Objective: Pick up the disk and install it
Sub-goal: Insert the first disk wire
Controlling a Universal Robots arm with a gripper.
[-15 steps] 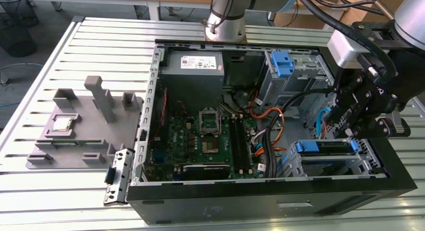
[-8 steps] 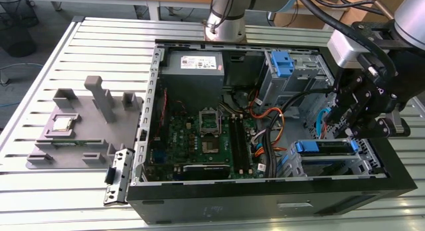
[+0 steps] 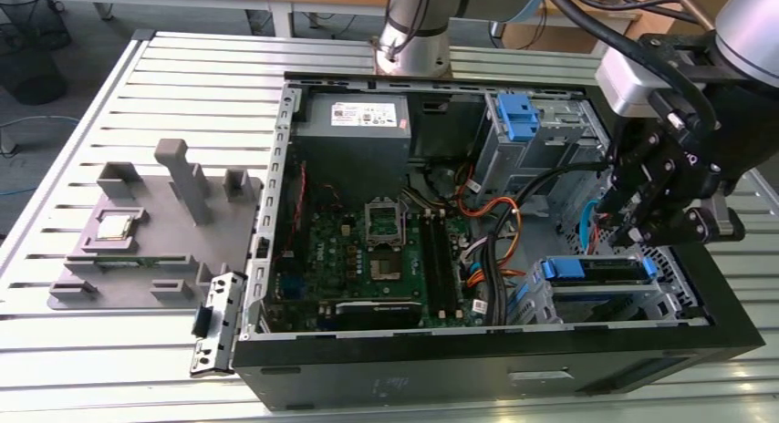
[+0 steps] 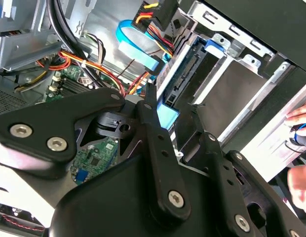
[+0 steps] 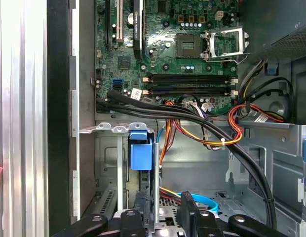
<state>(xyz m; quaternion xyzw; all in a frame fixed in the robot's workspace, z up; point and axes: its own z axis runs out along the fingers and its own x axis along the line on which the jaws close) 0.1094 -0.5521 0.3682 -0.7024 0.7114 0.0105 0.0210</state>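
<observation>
The disk [image 3: 590, 270] sits in the lower drive cage at the exterior view's right end of the open computer case, its blue bracket showing. My gripper [image 3: 636, 241] hangs just above that cage. In the second wrist view the black fingers [image 4: 152, 118] straddle the disk's blue tab [image 4: 168, 116], one finger against it and a dark gap before the other, so my gripper [image 4: 175, 121] looks open. In the first wrist view the disk [image 5: 141, 150] stands edge-on in its slot, with my gripper [image 5: 162, 211] spread to either side of it.
The motherboard [image 3: 365, 250] and bundled cables [image 3: 499, 222] fill the case floor. A grey power supply [image 3: 353, 113] sits at the back beside another blue-bracketed bay [image 3: 517, 113]. On the exterior view's left, a grey fixture holds a small chip [image 3: 116, 225]. A person's hand [image 4: 298, 123] is near the case wall.
</observation>
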